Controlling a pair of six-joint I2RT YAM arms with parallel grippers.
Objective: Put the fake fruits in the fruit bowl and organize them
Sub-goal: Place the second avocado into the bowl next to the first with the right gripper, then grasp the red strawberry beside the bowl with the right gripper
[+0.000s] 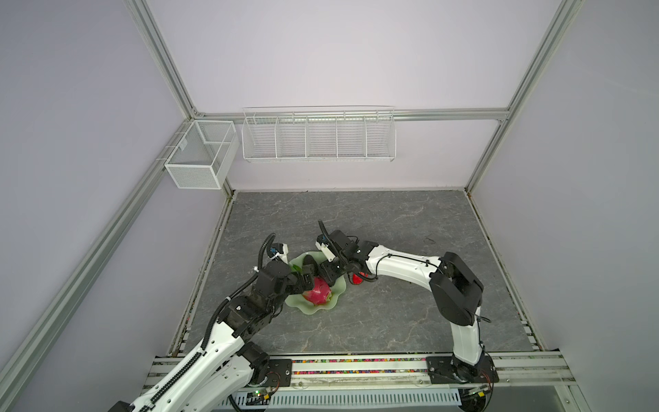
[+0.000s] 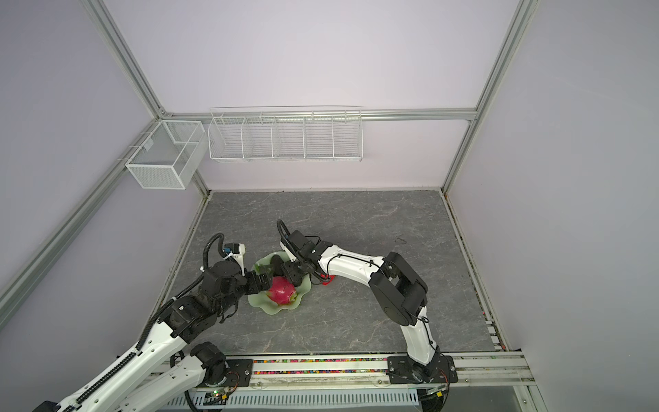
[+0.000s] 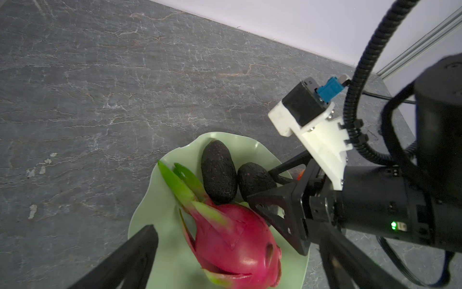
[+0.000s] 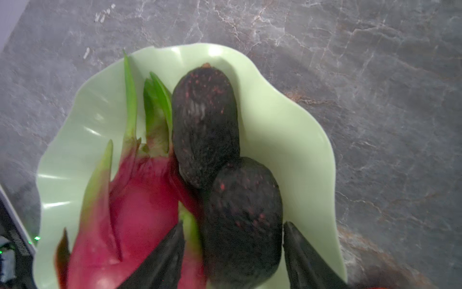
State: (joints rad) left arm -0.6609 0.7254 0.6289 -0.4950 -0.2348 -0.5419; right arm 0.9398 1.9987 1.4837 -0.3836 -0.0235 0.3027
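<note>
The left arm point(image 1: 214, 349) was nearest, reaching up from the near left corner. Its left gripper point(image 1: 309, 283) was over the fruit bowl point(image 1: 311, 309). Its jaws were wide open, with one finger on each side of the dragon fruit point(image 1: 319, 292). In the left wrist view one finger point(image 3: 135, 252) stood clear of the fruit.

The pink dragon fruit lay on its side in the near part of the bowl. Its green tips pointed to the far left. Two dark avocados lay in the far part, touching each other, right beside the dragon fruit.

The right gripper point(image 4: 233, 225) reached in from the right. Its jaws stood apart around the right avocado point(image 4: 242, 215). A thin strip of green bowl showed next to one finger point(image 4: 307, 257), so it was not squeezing. The left avocado point(image 4: 205, 120) lay free.

Something red, a strawberry point(image 1: 357, 279), sat on the table just right of the bowl. It was partly hidden under the right arm point(image 1: 399, 265), and I could not tell if both strawberries were there.

The bowl sat on the grey table point(image 1: 392, 221), a bit left of the middle. Far off, a small wire basket point(image 1: 199, 157) and a long wire basket point(image 1: 317, 139) hung on the walls.
</note>
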